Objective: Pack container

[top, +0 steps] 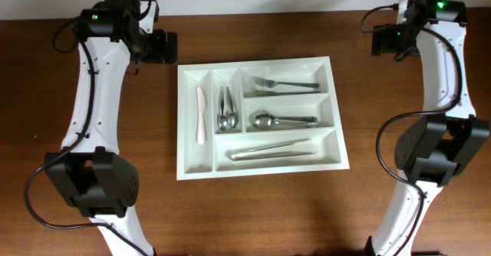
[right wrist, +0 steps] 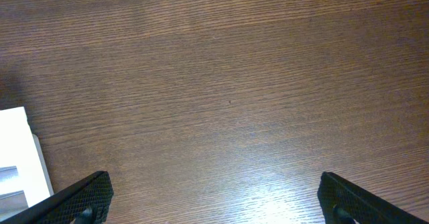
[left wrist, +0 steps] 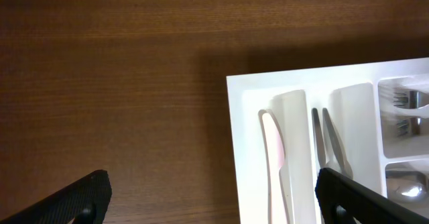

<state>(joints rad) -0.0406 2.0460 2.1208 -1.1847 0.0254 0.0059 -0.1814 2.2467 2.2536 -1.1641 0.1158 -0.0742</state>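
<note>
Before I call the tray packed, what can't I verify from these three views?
Overhead: how many spoons lie stacked in the middle long compartment, and what the long pieces in the bottom one are; too small.
Left wrist: right and bottom edges cut off most of the tray; bottom edge cuts the left claw tips.
Right wrist: only a tray corner at the left edge; right claw tips cut likewise.

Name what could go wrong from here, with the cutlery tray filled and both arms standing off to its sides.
1. The left gripper hangs open close to a corner of the tray. If it moved down or sideways, it could clip the rim.
2. The tray lies loose and slightly askew on the smooth table. A bump might slide it and shake the spoons out of line.
</note>
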